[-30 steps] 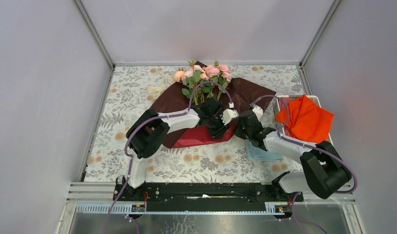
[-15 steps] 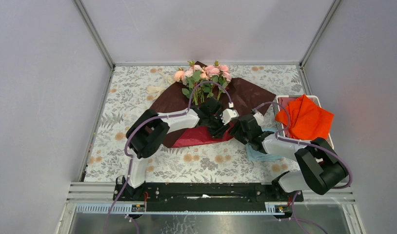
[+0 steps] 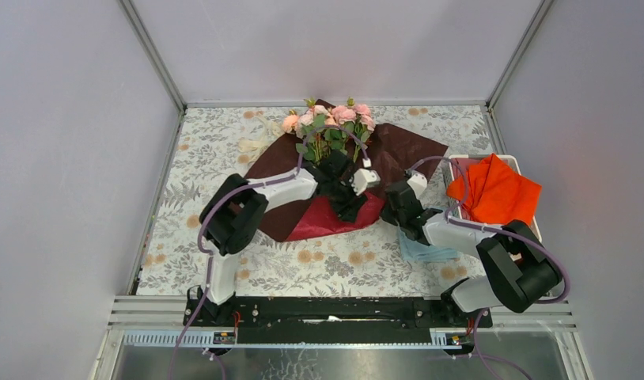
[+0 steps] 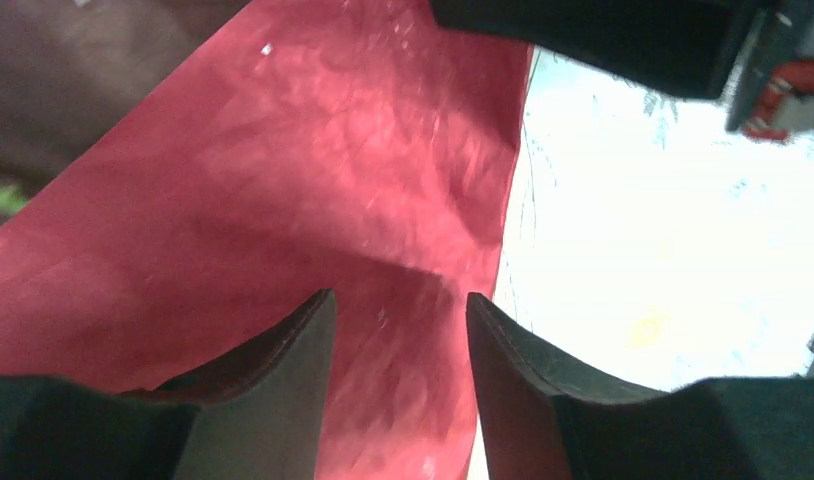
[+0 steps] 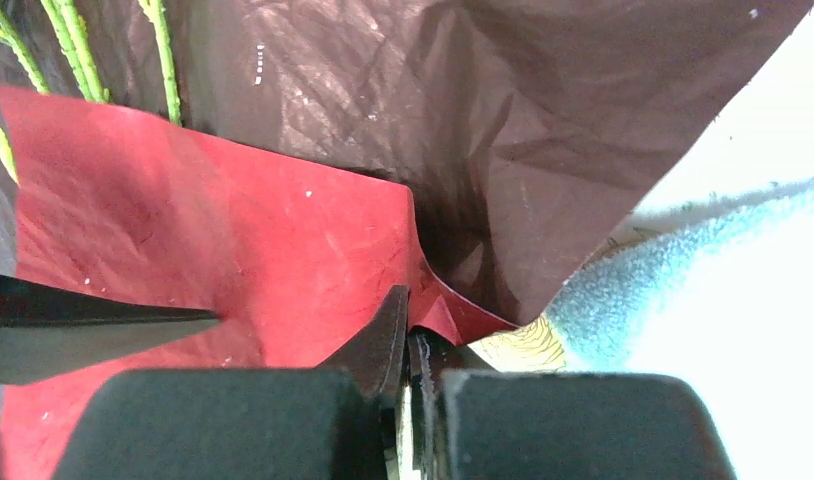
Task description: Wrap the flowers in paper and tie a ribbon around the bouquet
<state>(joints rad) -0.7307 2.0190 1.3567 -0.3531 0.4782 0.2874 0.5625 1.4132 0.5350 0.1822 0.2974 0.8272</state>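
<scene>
Since a sec ago R gripper point(image 5: 407, 310) has snapped together, prob. pinching the near-right edge of the paper point(image 3: 406, 150). We see L gripper point(image 4: 401, 298) jaws apart over paper's folded red flap. Flowers point(image 3: 331, 120) lie on paper's far end.

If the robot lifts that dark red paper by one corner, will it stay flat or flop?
Probably flop. The paper looks thin and crinkled, and its near flap is already folded over, so it seems to bend easily. It likely weighs little, and might crease or tear if tugged with the flowers lying on it.
</scene>
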